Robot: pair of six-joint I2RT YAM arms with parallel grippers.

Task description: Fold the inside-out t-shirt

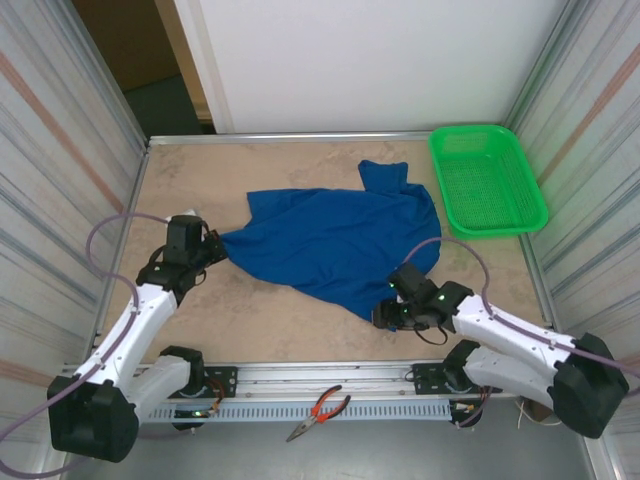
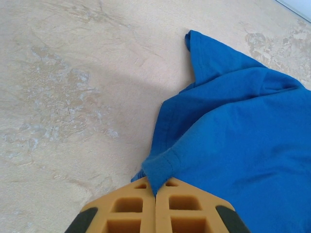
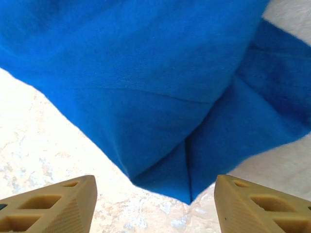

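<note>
My left end effector (image 2: 155,190) pinches the limp royal-blue cotton t-shirt (image 2: 243,155) at its edge. Right end effector (image 3: 154,187) is wide; I should take the corner btw. the jaws.

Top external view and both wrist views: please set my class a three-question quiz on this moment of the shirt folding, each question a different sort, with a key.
1. True or false: the left gripper is shut on an edge of the blue t-shirt.
2. Where does the green mesh basket stand?
A. at the far right corner of the table
B. under the shirt
C. at the near left corner, by the arm's base
3. Fill the gap: the jaws of the right gripper stand ____, with a corner of the shirt just ahead of the gap.

Key: 1 true; 2 A; 3 open.
</note>
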